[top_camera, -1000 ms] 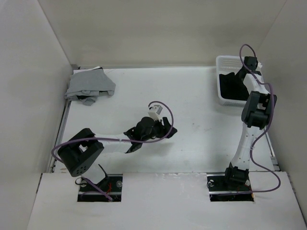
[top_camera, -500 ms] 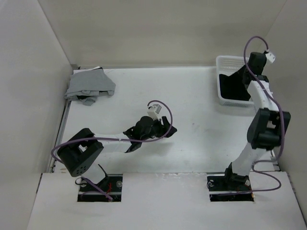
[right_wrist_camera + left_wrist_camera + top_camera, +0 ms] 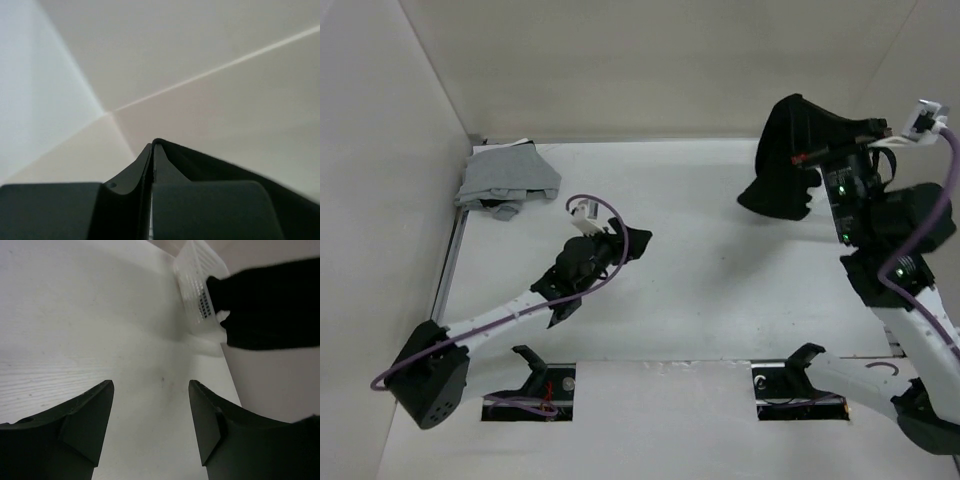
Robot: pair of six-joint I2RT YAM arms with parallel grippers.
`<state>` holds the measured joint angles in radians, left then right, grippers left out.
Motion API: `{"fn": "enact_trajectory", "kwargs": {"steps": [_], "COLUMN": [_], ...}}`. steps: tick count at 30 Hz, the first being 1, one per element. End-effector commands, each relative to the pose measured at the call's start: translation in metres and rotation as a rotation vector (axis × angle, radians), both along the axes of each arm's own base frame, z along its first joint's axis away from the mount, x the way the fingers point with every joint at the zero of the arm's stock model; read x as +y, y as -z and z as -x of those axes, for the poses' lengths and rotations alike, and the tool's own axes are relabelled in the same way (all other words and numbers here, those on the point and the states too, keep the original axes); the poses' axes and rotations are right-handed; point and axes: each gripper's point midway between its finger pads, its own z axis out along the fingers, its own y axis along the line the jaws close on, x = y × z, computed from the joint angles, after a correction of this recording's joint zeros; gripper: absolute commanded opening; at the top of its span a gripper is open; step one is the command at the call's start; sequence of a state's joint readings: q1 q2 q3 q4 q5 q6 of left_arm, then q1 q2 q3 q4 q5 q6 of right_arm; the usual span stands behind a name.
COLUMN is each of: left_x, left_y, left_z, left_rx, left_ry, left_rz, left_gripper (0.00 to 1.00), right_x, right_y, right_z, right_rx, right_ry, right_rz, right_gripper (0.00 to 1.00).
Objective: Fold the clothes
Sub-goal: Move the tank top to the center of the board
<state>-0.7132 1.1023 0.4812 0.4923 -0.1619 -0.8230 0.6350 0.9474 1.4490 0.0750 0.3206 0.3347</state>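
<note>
Left arm extended low and forward, left gripper (image 3: 150, 386) jaws apart; right arm reared high, right gripper (image 3: 152, 150) clamped on garment (image 3: 782, 150).

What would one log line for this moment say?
right gripper: shut on black garment, hanging above basket | left gripper: open, empty | grey clothes: far-left corner

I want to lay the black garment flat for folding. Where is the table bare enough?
The table is bare across its middle, between the left gripper and the right arm, and along the far wall between the grey pile and the black garment held by the right gripper. Crowded: both far corners, pile and white basket.
</note>
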Motion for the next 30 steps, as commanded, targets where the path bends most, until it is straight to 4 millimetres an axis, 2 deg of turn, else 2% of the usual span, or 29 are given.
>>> {"fn": "enact_trajectory", "kwargs": {"steps": [1, 2, 4, 6, 8, 10, 11, 12, 14, 15, 16, 17, 19, 20, 22, 26, 29, 30], "left_x": [0.041, 0.05, 0.063, 0.07, 0.078, 0.083, 0.088, 0.091, 0.092, 0.089, 0.087, 0.086, 0.088, 0.088, 0.089, 0.092, 0.101, 0.102], "left_y": [-0.018, -0.025, -0.04, -0.049, -0.052, -0.056, -0.054, -0.051, -0.037, -0.031, -0.018, -0.006, 0.015, 0.022, 0.031, 0.022, 0.002, -0.002], "left_z": [-0.007, -0.006, -0.005, -0.003, -0.002, 0.0, 0.0, 0.0, -0.001, -0.001, -0.001, -0.002, -0.004, -0.005, -0.007, -0.009, -0.012, -0.012], "left_rx": [-0.034, -0.049, -0.078, -0.1, -0.111, -0.119, -0.114, -0.105, -0.07, -0.057, -0.025, 0.003, 0.05, 0.068, 0.094, 0.078, 0.033, 0.026], "left_ry": [-0.166, -0.191, -0.231, -0.254, -0.274, -0.286, -0.297, -0.303, -0.295, -0.283, -0.271, -0.269, -0.277, -0.277, -0.277, -0.284, -0.305, -0.308], "left_rz": [0.012, 0.013, 0.021, 0.015, 0.004, 0.003, -0.002, -0.003, -0.012, -0.015, -0.023, -0.033, -0.042, -0.045, -0.041, -0.027, -0.004, 0.0], "left_gripper": [0.61, 0.62, 0.62, 0.63, 0.63, 0.63, 0.64, 0.64, 0.64, 0.64, 0.64, 0.64, 0.64, 0.64, 0.63, 0.63, 0.62, 0.62], "right_x": [-0.002, 0.005, 0.02, 0.033, 0.048, 0.064, 0.078, 0.097, 0.123, 0.131, 0.149, 0.153, 0.177, 0.182, 0.199, 0.203, 0.195, 0.193], "right_y": [-0.057, -0.071, -0.077, -0.073, -0.058, -0.028, -0.005, 0.028, 0.078, 0.093, 0.124, 0.13, 0.151, 0.152, 0.142, 0.077, 0.02, 0.008], "right_z": [0.071, 0.096, 0.115, 0.119, 0.108, 0.078, 0.059, 0.036, -0.002, -0.014, -0.039, -0.044, -0.067, -0.073, -0.083, -0.07, -0.041, -0.032], "right_rx": [-0.177, -0.217, -0.242, -0.237, -0.207, -0.139, -0.084, -0.014, 0.096, 0.134, 0.213, 0.227, 0.272, 0.28, 0.279, 0.15, 0.037, 0.012], "right_ry": [-0.125, -0.216, -0.315, -0.35, -0.336, -0.287, -0.289, -0.315, -0.37, -0.393, -0.45, -0.46, -0.523, -0.535, -0.583, -0.627, -0.633, -0.635], "right_rz": [-0.022, -0.032, -0.017, 0.004, 0.033, 0.06, 0.074, 0.093, 0.094, 0.085, 0.079, 0.082, 0.091, 0.092, 0.089, 0.098, 0.117, 0.126], "right_gripper": [0.0, 0.0, 0.0, 0.0, 0.01, 0.01, 0.01, 0.01, 0.0, 0.0, 0.0, 0.0, 0.0, 0.0, 0.0, 0.0, 0.0, 0.01]}}
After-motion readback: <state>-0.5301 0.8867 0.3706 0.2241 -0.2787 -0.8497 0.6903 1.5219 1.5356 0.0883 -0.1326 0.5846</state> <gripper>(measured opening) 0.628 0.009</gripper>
